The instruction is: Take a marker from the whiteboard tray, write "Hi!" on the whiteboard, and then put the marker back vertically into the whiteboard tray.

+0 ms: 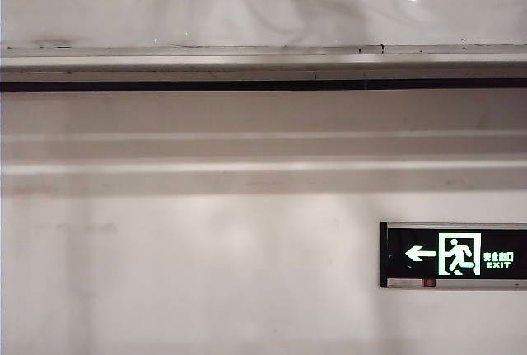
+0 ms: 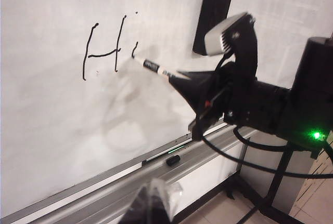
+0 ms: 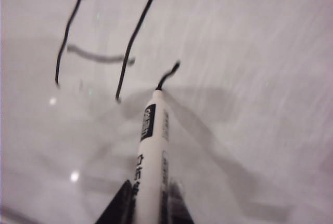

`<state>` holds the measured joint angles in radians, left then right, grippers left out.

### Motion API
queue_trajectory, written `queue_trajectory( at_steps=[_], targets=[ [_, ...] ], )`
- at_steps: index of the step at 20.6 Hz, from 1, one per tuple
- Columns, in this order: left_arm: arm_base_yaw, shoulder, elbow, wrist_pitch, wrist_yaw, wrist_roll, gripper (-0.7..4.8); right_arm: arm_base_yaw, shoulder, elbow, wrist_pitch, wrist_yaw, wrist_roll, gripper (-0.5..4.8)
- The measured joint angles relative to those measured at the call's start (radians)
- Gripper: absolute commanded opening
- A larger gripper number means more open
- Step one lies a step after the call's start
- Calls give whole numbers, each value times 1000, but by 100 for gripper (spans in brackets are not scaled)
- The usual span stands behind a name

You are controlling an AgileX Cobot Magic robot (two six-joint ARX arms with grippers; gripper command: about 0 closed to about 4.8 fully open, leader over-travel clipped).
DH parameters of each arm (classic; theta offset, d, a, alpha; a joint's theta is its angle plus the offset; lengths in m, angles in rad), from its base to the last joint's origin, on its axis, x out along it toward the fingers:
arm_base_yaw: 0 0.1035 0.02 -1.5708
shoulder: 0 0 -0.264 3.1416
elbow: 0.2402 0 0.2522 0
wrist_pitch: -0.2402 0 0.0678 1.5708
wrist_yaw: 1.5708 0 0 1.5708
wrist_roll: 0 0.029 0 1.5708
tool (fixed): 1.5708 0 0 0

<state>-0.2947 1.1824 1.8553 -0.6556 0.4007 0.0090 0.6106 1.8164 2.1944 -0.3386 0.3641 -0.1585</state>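
- Left gripper (image 2: pixel 152 203) sits nearest the left wrist camera, a blurred dark tip parked over the whiteboard tray (image 2: pixel 104 193); its jaws are shut on nothing. Looks parked there to stay clear and give a side view of the writing.
- Whiteboard (image 2: pixel 62 130) fills the left and right wrist views, glossy, with "H" drawn and the "i" in progress: dot placed, stem just beginning.
- Tray runs along the board's lower edge; a small black cap-like piece (image 2: pixel 173 159) lies in it, apart from the pen.
- Right arm reaches in from the side, its wrist camera housing (image 2: pixel 226 34) above it; a black eraser-like block (image 2: pixel 212 18) is stuck on the board behind.
- Right gripper (image 3: pixel 151 203) has its jaws narrowed on the marker (image 3: pixel 151 146), gripping the barrel low so the tip stays free.
- Marker is angled into the board, nib touching at the stem of the "i"; the slant likely keeps ink contact.
- Exterior view shows only the board's lower part, the tray, the wall and an exit sign (image 1: pixel 453 254), no arms.
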Motion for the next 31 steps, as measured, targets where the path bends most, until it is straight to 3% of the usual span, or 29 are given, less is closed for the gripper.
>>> queue_trajectory(
  at_steps=[6, 13, 31],
  targets=[
    [0, 0, 0, 0, 0, 0, -6, -1, 0, 0, -55, 0, 0, -1],
    [0, 0, 0, 0, 0, -2, -6, 2, -53, 5, 118, -53, -26, -1],
    [0, 0, 0, 0, 0, -2, -6, -5, -5, 0, 148, -10, -50, -1]
  ],
)
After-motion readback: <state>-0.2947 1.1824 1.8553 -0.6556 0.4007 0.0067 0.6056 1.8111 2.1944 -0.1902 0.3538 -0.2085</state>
